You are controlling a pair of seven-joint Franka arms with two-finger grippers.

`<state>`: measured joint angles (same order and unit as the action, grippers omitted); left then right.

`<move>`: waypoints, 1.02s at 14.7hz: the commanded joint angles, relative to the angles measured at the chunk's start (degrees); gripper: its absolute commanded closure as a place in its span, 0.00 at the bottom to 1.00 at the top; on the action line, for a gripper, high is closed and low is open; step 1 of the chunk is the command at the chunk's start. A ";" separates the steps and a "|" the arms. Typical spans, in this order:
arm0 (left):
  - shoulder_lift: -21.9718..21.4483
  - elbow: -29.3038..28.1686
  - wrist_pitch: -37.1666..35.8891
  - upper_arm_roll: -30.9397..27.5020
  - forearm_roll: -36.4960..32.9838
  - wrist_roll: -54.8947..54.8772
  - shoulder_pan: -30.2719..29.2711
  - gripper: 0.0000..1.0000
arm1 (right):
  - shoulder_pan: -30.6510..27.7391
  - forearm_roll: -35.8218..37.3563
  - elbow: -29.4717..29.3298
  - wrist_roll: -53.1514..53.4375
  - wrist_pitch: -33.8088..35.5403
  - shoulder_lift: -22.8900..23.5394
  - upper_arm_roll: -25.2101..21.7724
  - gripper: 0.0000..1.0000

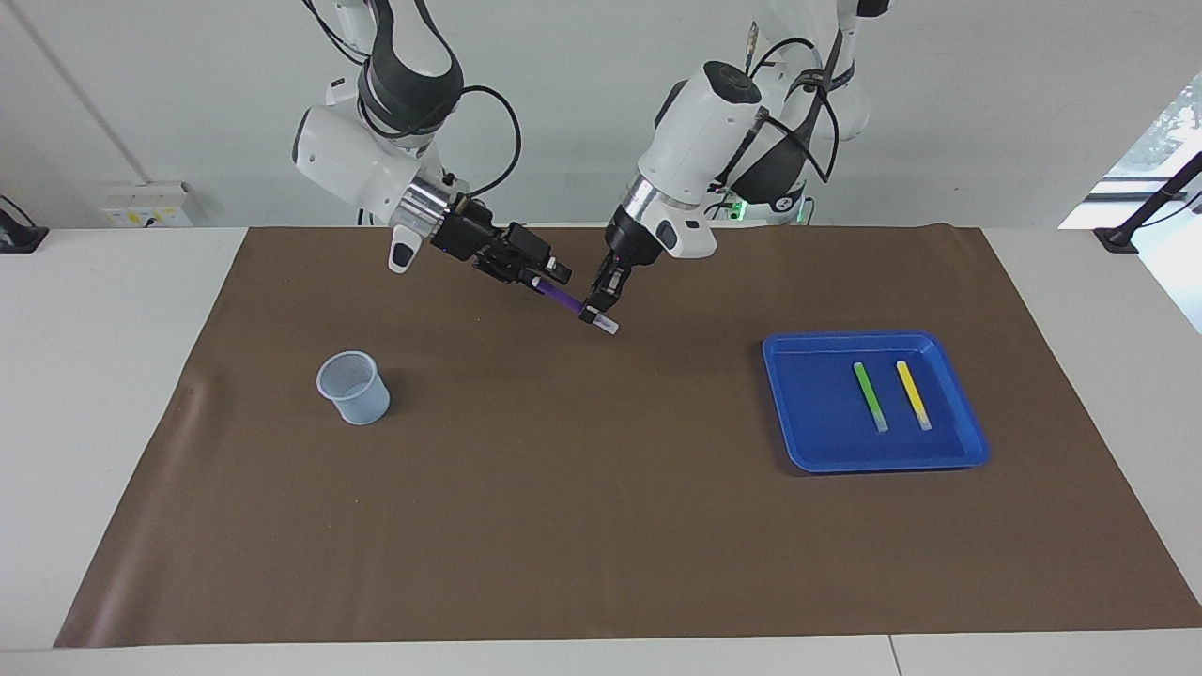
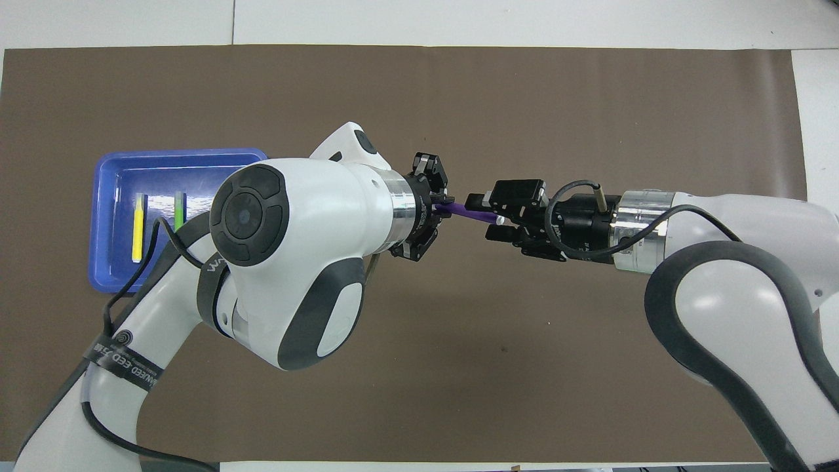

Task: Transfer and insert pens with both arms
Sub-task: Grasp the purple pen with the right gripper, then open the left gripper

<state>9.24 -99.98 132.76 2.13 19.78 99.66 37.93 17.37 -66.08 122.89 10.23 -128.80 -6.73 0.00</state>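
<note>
The purple pen [image 1: 566, 302] [image 2: 469, 213] hangs slanted in the air over the brown mat, between the two grippers. My left gripper [image 1: 594, 311] [image 2: 440, 207] is shut on it near its pale cap end. My right gripper [image 1: 554, 276] [image 2: 486, 216] comes in from the cup's end of the table and is open. The pen's other end, with its white tip, lies between its fingers with a small gap on each side. The green pen [image 1: 870, 397] [image 2: 178, 208] and the yellow pen [image 1: 913, 395] [image 2: 138, 227] lie side by side in the blue tray [image 1: 808, 451] [image 2: 105, 196].
A pale mesh cup [image 1: 354, 387] stands upright on the brown mat [image 1: 601, 526] toward the right arm's end of the table; the right arm hides it in the overhead view. The blue tray sits toward the left arm's end.
</note>
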 commanded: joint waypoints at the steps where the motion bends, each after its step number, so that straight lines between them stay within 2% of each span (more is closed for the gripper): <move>1: -0.72 -0.92 -0.13 -0.81 0.96 -0.52 0.82 1.00 | -0.75 -0.37 -0.63 -1.09 0.22 0.40 0.35 0.35; 4: -0.81 -1.18 -0.22 -0.81 0.96 -0.61 0.82 1.00 | -0.75 -0.37 -1.42 -1.09 0.04 0.75 0.26 0.48; 12: -0.90 -1.54 -0.22 -0.81 0.96 -0.70 0.82 1.00 | -0.93 -0.37 -1.77 -1.09 -0.84 1.19 0.26 0.49; 13: -0.90 -1.54 -0.22 -0.81 0.96 -0.70 0.82 1.00 | -0.93 -0.37 -1.77 -1.26 -0.75 1.19 0.26 0.67; 14: -0.90 -1.54 -0.14 -0.81 0.96 -0.70 0.82 1.00 | -0.84 -0.45 -1.77 -1.35 -0.75 1.19 0.26 1.00; 15: -0.90 -1.54 -0.14 -0.81 0.96 -0.70 0.82 1.00 | -0.84 -0.54 -1.77 -1.35 -0.75 1.19 0.26 1.00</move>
<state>9.16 -100.09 132.85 1.76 19.78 99.66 37.92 16.99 -66.02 122.47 9.95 -129.13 -6.17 -0.04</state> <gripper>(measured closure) 0.833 0.630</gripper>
